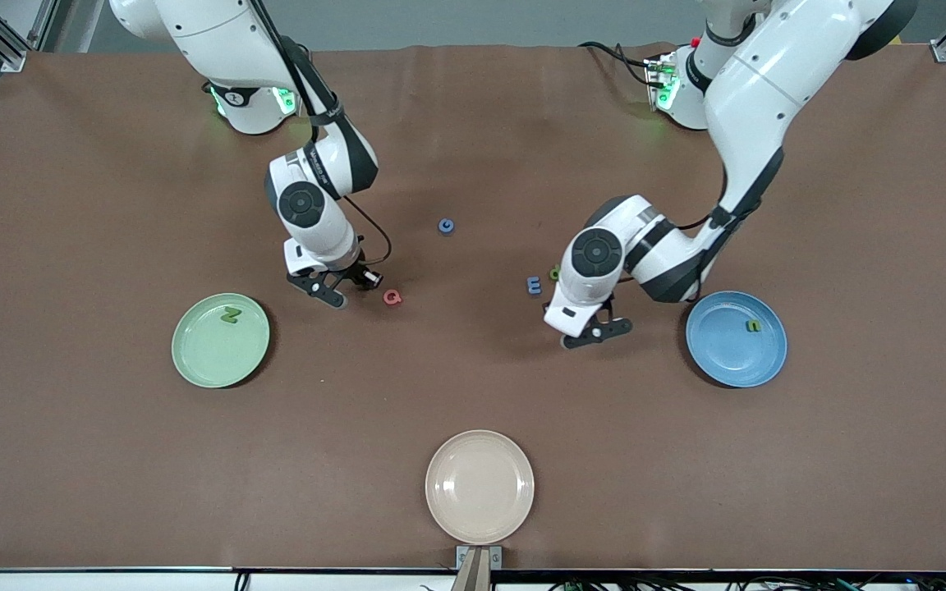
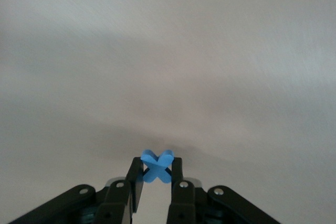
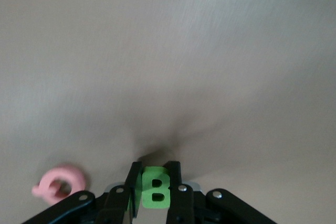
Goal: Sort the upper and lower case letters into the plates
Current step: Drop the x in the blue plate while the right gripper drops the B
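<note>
Blocking both held letters in the front view are the wrists themselves. Brown table carries a light green plate with a green N, a blue plate with a green letter, and a beige plate. Left gripper bends low by the blue plate, clamped on a blue x. Right gripper, beside the pink Q, pinches a green B.

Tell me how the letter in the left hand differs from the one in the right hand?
The left hand pinches a blue x; the right hand pinches a green B. The x is lower case, the B upper case. The pink Q lies beside the B; nothing lies beside the x. Both are small chunky letters held at the fingertips.
</note>
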